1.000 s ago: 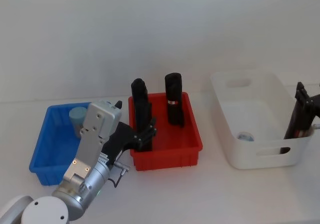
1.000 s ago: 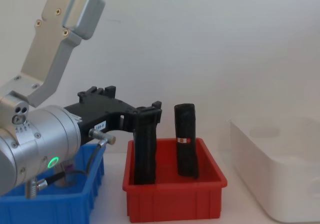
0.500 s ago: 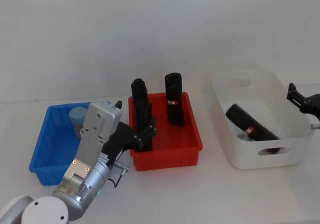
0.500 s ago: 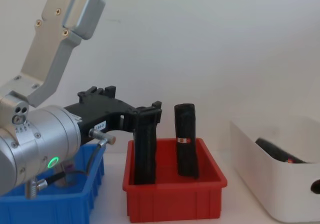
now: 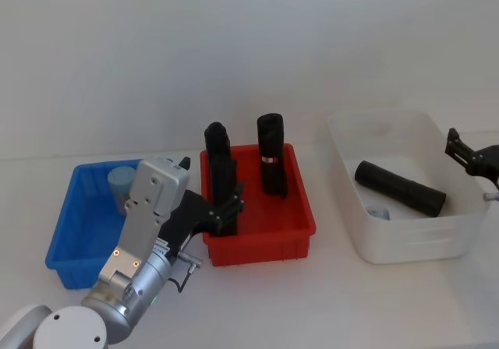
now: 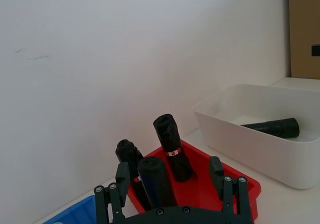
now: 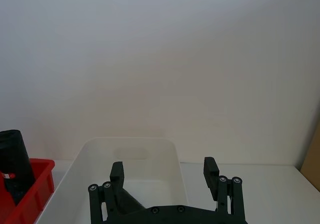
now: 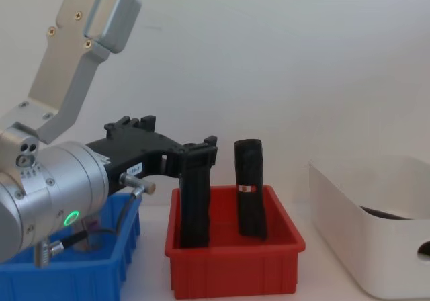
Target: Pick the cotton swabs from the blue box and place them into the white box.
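White desk [image 5: 312,302] and a plain pale wall are framing the scene. Nearest, at the lower left of the head view, the left gripper [image 5: 226,209] is being held released over the near-left corner of the red bin [image 5: 300,236], around a tall matte black roll [image 5: 221,166]. Just left of it, in the glossy, rimmed blue box [image 5: 62,244], a cotton swabs jar [image 5: 121,184] with a pale blue lid is standing upright at the far end, so the left arm is judged nearer. At the right edge, the right gripper [image 5: 468,156] is being held open beside the smooth white box [image 5: 405,244], where another black roll [image 5: 399,187] is lying slantwise.
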Robot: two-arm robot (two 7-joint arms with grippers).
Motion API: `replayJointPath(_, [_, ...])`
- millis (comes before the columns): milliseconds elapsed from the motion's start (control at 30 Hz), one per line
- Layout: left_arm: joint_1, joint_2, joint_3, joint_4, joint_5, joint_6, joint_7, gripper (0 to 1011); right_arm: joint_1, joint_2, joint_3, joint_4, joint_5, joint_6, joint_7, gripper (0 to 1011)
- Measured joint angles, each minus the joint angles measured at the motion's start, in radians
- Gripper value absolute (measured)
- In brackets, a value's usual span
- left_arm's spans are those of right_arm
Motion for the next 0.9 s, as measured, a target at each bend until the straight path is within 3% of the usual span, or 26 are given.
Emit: replayJointPath(900, [0.000,0.000,0.000,0.000,0.000,0.000,0.000,1004,-0.001,-0.001,0.000,-0.003,-0.001,-0.002,0.002,1002])
